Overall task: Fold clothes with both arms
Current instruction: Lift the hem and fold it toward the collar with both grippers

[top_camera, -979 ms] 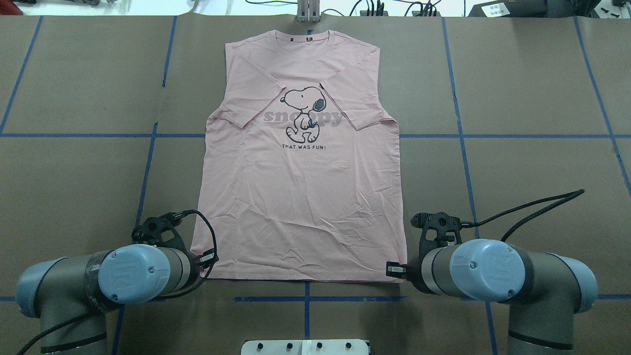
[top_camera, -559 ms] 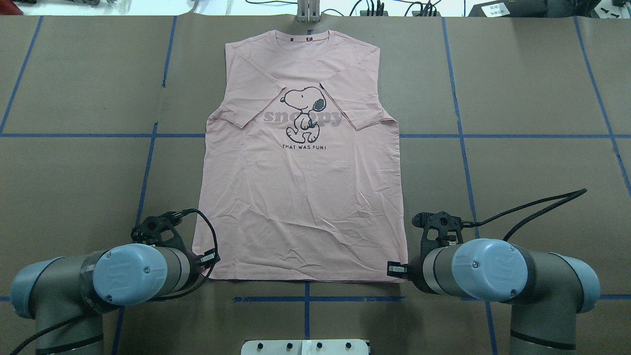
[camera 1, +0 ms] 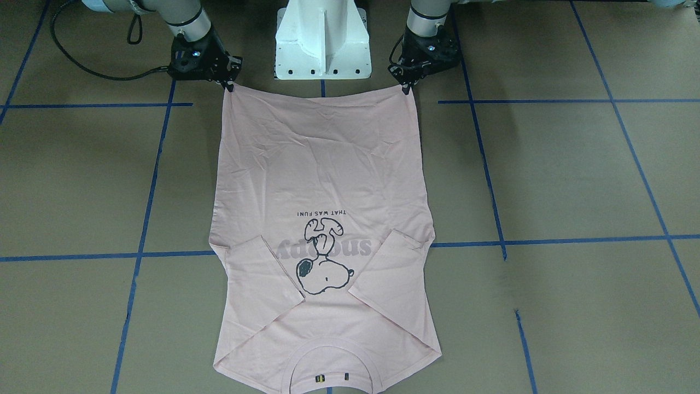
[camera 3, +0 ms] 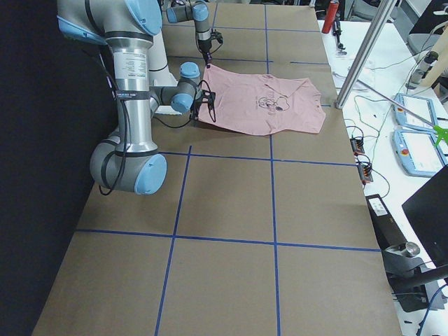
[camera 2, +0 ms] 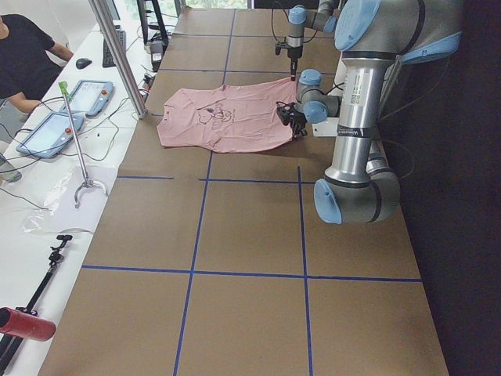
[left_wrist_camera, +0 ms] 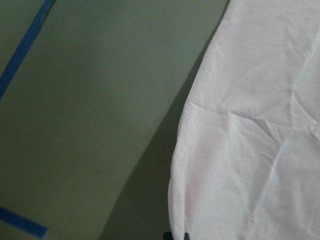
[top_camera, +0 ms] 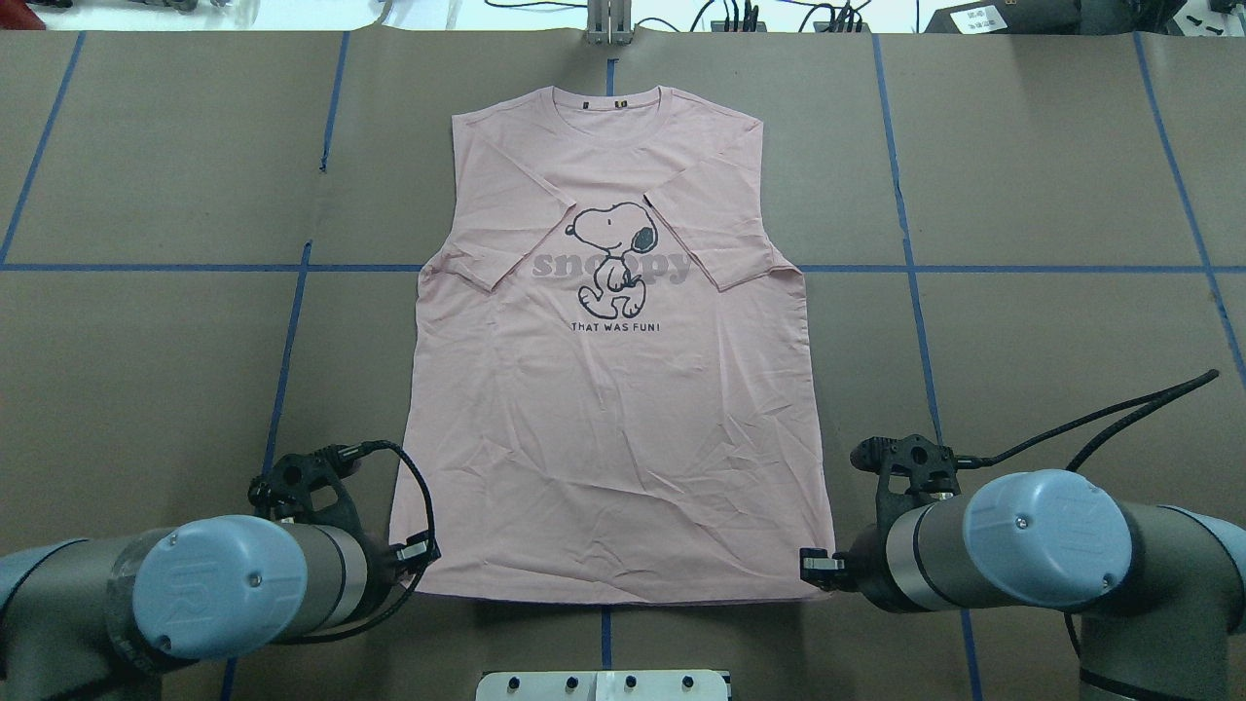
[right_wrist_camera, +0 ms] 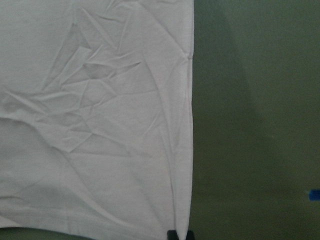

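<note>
T-shirt: a pale pink short-sleeved T-shirt (top_camera: 613, 438) lies face up in the middle of the table (top_camera: 1022, 175), with its hem end lifted. Its collar (top_camera: 611, 97) is on the side far from the robot and its hem (top_camera: 613, 596) is nearest the robot.
Sleeves: both sleeves are folded inward over the chest, and their cuffs slant toward the print.
Print: a black-outline Snoopy (top_camera: 613, 258) walks across grey "snoopy" lettering, with "THAT WAS FUN!" in small black capitals beneath.
Cloth: the lower half is lightly creased. The side edges step outward at the underarms, then run fairly straight to the hem.
Left gripper: the left gripper (top_camera: 421, 551) sits low at its own hem corner. Its fingers are clenched on the T-shirt, and the wrist view shows the black tips pinching the fabric edge.
Right gripper: the right gripper (top_camera: 814, 563) is clamped the same way on the opposite hem corner.
Hem: it stretches straight between the two grippers, just ahead of the white pedestal (camera 1: 322, 44).
Table: it is covered in brown paper and marked into squares by blue tape lines.
Bystander: a person in a black top (camera 2: 23, 55) sits at the side bench beside two blue-edged tablets (camera 2: 86, 94).
</note>
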You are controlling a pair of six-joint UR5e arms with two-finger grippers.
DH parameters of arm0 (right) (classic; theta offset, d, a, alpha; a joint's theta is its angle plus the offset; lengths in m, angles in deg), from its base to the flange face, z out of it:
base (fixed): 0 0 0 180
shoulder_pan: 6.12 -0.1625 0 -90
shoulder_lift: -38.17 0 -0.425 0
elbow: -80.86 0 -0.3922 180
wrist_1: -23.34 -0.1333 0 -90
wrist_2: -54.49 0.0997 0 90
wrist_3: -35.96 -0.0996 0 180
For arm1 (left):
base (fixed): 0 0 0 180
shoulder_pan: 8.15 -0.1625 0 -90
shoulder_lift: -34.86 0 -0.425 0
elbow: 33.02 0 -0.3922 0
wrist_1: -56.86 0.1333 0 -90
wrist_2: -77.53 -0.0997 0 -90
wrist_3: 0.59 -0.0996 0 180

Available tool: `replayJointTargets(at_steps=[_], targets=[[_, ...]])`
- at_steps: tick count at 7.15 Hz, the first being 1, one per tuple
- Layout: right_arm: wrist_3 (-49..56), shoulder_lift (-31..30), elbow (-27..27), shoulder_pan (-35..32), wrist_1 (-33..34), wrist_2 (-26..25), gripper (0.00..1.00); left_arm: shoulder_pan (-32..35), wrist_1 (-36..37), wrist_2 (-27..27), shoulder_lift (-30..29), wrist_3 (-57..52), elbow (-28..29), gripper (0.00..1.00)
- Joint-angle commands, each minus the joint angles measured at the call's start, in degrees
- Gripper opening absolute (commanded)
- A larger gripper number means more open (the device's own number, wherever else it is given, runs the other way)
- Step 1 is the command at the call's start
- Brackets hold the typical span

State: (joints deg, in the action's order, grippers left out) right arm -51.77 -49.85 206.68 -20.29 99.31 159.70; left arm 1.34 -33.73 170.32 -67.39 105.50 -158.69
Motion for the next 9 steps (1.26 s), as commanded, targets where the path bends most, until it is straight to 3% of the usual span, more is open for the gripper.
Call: replayJointTargets(at_steps=[1,2,5,7,9], targets=[[-0.07,-3.03,4.77,1.42,0.06,6.39,0.00,-6.56,8.45,0.20,0.03,0.17,-10.24,0.00],[-0.16,-3.73,6.00,1.51,0.06,8.32,0.00,-9.72,10.84,0.20,0.03,0.52,-14.04,0.00],[0.10,-2.60,5.23,-0.06,-0.03,7.30,0.00,-9.15,10.96,0.46,-0.49,-0.35,-14.35,0.00],[0.98,4.05,1.82,-9.33,-0.03,6.32,0.00,-0.92,10.78,0.64,-1.02,-7.87,-13.38,0.00],[10.86,9.76,-4.14,-18.75,-0.46,6.59,0.00,8.92,10.78,2.90,-1.98,-16.58,-10.41,0.00]])
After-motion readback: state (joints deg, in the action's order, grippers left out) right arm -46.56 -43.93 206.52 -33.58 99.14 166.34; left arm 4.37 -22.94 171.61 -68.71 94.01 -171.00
